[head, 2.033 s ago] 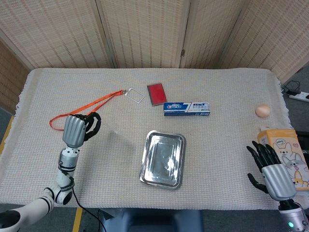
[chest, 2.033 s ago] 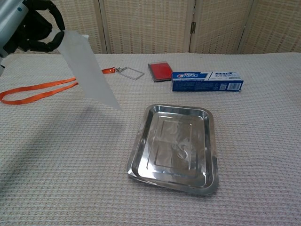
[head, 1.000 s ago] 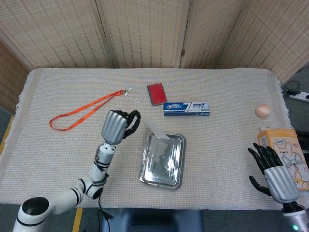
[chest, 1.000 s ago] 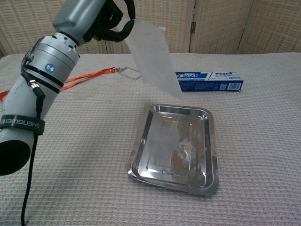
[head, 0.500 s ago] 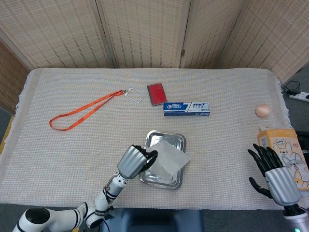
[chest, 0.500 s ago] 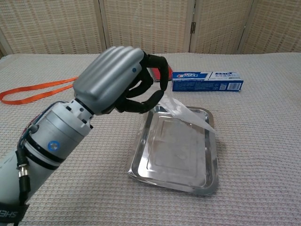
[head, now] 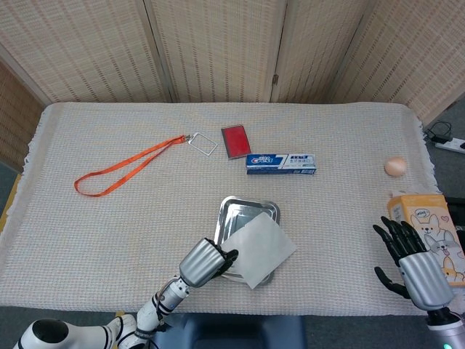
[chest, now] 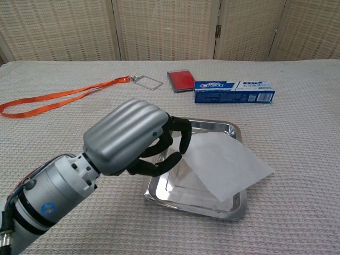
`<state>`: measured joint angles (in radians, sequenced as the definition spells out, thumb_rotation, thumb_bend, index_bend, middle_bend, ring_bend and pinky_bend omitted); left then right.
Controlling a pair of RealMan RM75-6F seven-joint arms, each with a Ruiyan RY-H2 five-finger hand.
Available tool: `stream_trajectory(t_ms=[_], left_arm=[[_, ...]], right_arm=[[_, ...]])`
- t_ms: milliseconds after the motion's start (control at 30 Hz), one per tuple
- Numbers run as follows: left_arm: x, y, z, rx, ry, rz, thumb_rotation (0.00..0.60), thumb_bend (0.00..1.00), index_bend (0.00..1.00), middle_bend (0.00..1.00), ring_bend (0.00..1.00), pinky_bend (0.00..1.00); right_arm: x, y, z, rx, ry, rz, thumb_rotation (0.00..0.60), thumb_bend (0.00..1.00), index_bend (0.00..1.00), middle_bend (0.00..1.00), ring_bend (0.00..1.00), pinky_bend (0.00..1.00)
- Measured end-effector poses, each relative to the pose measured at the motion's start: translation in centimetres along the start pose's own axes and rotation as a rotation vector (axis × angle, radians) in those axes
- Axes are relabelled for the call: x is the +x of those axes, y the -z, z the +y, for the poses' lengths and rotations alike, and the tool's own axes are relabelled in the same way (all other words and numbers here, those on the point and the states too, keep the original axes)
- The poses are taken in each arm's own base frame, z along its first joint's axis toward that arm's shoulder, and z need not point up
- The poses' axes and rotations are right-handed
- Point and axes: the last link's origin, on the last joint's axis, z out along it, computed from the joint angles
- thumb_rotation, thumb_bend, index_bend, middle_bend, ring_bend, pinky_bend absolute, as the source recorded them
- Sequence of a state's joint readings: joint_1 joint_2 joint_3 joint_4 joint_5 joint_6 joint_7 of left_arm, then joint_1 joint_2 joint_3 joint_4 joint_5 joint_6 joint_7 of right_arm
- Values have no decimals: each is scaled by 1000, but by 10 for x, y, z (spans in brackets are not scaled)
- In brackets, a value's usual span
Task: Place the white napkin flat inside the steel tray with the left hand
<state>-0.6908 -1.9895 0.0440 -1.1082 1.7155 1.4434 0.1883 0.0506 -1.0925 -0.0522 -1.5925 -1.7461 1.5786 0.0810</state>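
1. Lowered since half a second ago: white napkin (chest: 223, 166) now down over the steel tray (chest: 231, 129), no longer lifted at a steep slant above it; left hand (chest: 133, 141) drawn nearer the front edge of the surface (head: 109, 240).
2. Pinched at one corner between the dark fingers (chest: 178, 139) of the left hand, curled tight around that corner.
3. Thin, pale, nearly see-through sheet, roughly square, turned like a diamond across the tray.
4. Draped over the tray's near half and not lying flat: right corner poking out past the tray's right rim, near corner reaching to the front rim.
5. Seen only from the head view: right hand (head: 414, 263) at the surface's near right corner, fingers spread, holding nothing, just beside a yellow carton (head: 429, 222) with a cartoon dog; an egg (head: 394, 166) farther back on that side.
6. Seen better from the chest view: the slope of the sheet from the fingers down to the tray, and the tray's bare far rim.
7. Shown in both views beyond the tray: blue toothpaste box (chest: 234, 91), red card (chest: 180, 80), orange lanyard (chest: 58, 96).
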Motion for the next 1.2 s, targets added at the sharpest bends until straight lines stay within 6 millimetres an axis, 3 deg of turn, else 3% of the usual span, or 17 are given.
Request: stream_trajectory(t_ms=[433, 767, 1200], left_arm=[[-7, 6, -16, 48, -14, -59, 600, 721, 733, 1000, 981, 1000], [-5, 8, -23, 110, 38, -43, 600, 727, 734, 1000, 981, 1000], [-23, 30, -44, 214, 48, -106, 600, 733, 734, 1000, 981, 1000]], right_arm=[[5, -1, 5, -23, 5, 18, 600, 399, 0, 0, 0, 0], [34, 3, 24, -54, -46, 100, 600, 400, 0, 0, 0, 0], [63, 24, 24, 39, -156, 136, 600, 400, 0, 0, 0, 0]])
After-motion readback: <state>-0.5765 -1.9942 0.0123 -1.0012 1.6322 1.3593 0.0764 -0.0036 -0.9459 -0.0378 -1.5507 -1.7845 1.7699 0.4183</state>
